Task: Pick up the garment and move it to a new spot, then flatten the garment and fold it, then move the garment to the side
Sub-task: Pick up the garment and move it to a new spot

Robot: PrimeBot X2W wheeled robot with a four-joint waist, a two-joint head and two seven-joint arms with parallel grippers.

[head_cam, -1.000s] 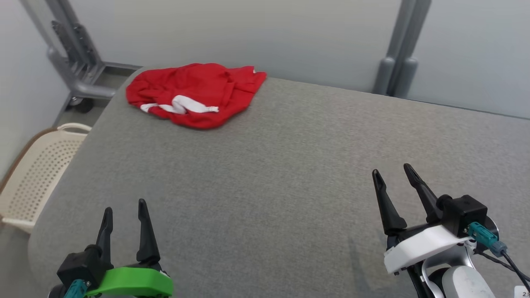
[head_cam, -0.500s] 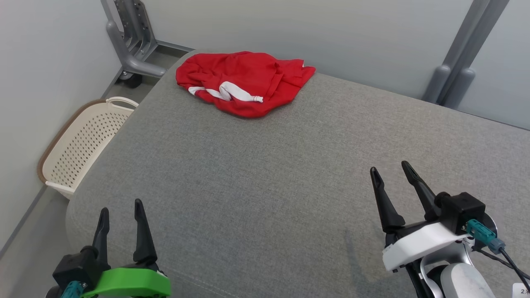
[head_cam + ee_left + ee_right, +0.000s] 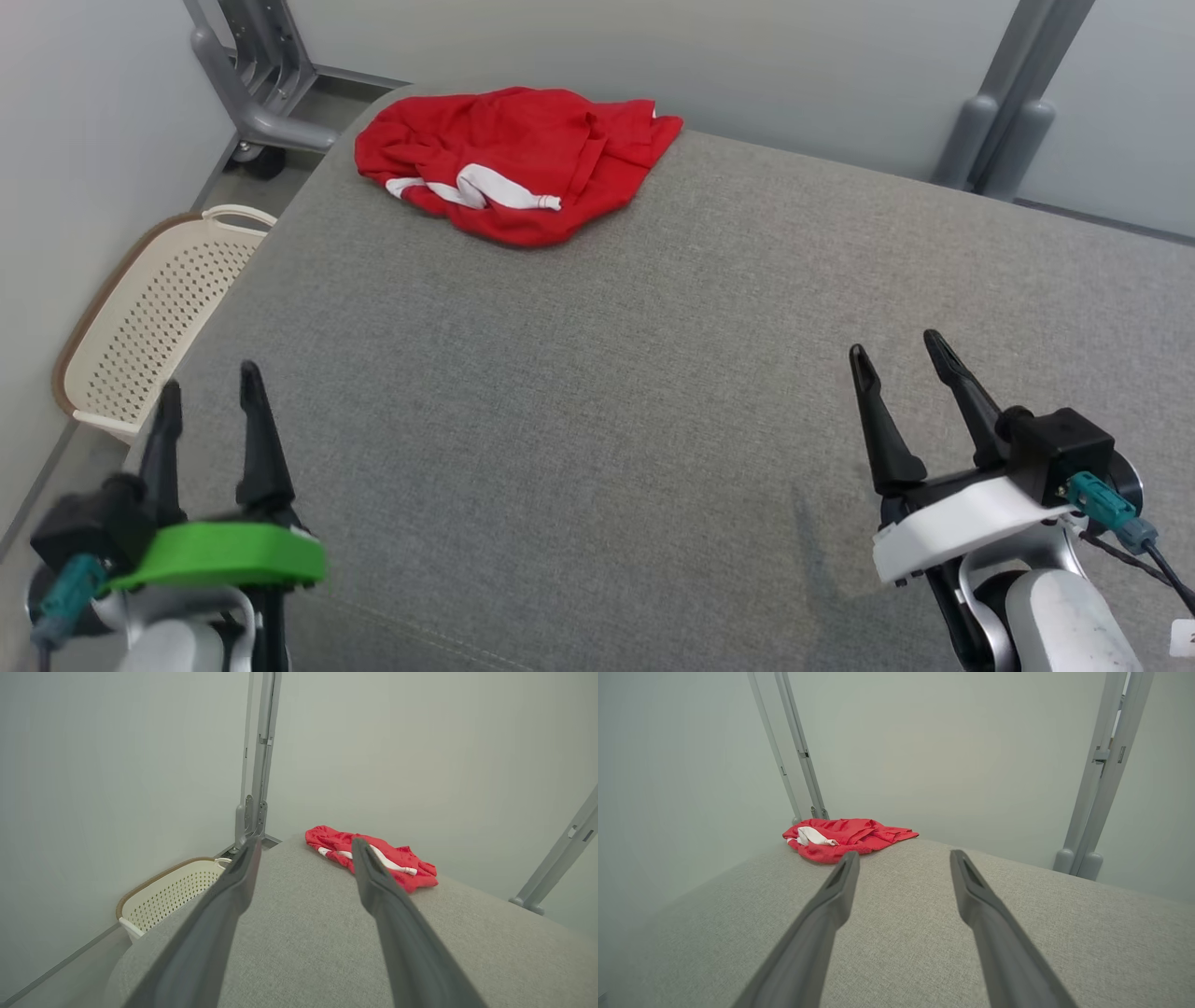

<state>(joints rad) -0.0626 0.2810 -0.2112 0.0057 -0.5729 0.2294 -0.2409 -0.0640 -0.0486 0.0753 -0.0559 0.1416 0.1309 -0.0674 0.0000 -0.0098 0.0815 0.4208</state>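
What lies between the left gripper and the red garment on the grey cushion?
Only bare grey cushion; the head view shows nothing resting between the left gripper and the red garment.

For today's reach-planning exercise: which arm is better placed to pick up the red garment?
Left, probably. The red garment lies at the far left corner, nearer the left gripper; the right gripper would reach across. Both are open.

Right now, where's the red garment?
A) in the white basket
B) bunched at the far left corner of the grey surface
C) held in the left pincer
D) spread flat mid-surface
B: the red garment lies crumpled at the far left corner of the grey surface, outside the basket and well away from the left pincer and right pincer, both open and empty.
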